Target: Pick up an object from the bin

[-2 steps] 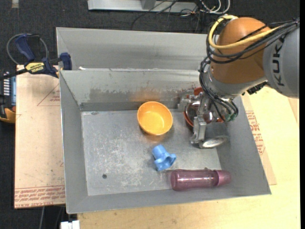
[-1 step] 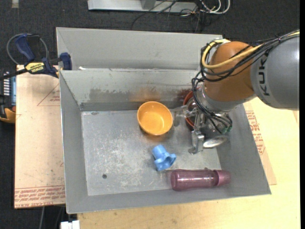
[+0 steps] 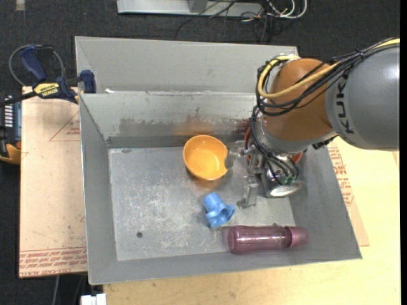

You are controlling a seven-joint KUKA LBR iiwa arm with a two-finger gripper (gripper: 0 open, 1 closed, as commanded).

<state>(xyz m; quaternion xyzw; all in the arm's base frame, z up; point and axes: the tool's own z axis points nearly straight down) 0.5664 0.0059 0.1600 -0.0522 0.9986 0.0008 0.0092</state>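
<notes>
Down in the grey bin (image 3: 95,189), the arm (image 3: 299,107) sets its jaws just right of the orange bowl (image 3: 205,157), and the small blue plastic piece (image 3: 217,210) lies near them toward the front. How far the jaws are parted cannot be told, and no object shows between them. A purple cylinder (image 3: 266,238) lies along the front wall.

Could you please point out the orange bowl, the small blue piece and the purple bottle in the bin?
orange bowl (image 3: 205,157), camera view, inner hollow.
small blue piece (image 3: 217,211), camera view, its middle.
purple bottle (image 3: 261,239), camera view, its body.
</notes>
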